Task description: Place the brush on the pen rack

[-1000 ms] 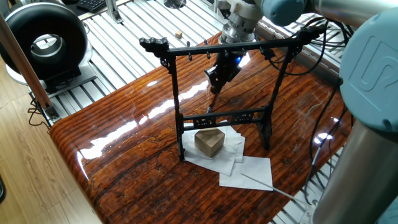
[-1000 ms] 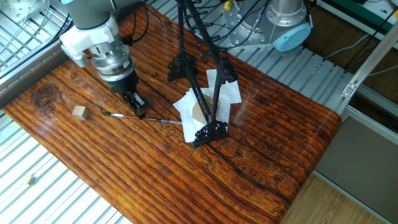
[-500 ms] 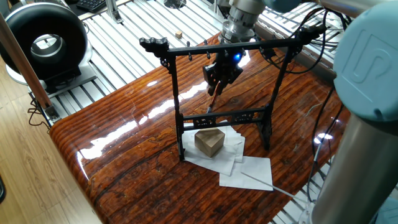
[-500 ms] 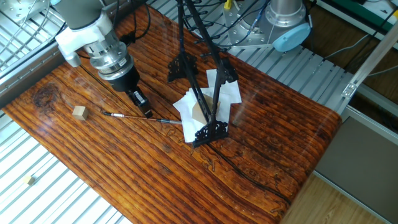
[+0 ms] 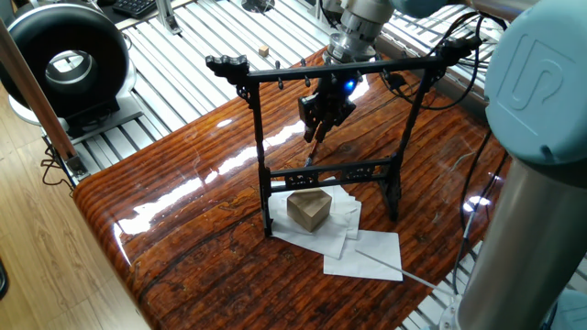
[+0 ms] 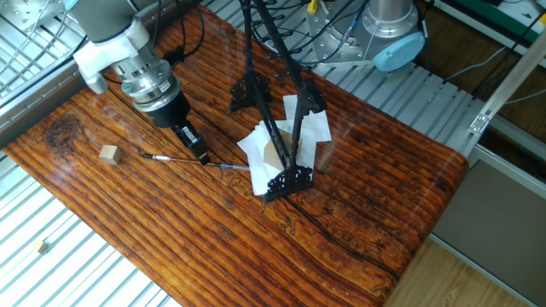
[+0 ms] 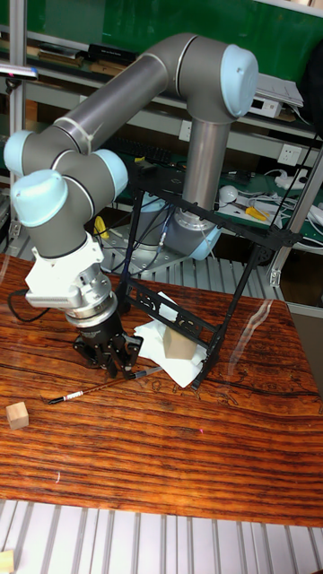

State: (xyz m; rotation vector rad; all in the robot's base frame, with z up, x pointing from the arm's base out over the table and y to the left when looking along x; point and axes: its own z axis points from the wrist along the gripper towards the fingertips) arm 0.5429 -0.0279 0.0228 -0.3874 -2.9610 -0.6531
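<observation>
Lying flat on the table, the brush [image 6: 183, 159] sits between the slightly parted, empty fingers [image 6: 198, 153].

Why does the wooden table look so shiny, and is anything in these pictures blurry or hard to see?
In one fixed view, white glare streaks the glossy reddish wooden table and a blue light glows on the gripper. In the other fixed view, the tall black pen rack is foreshortened. In the tall fixed view, the thin dark brush stays sharp.
</observation>
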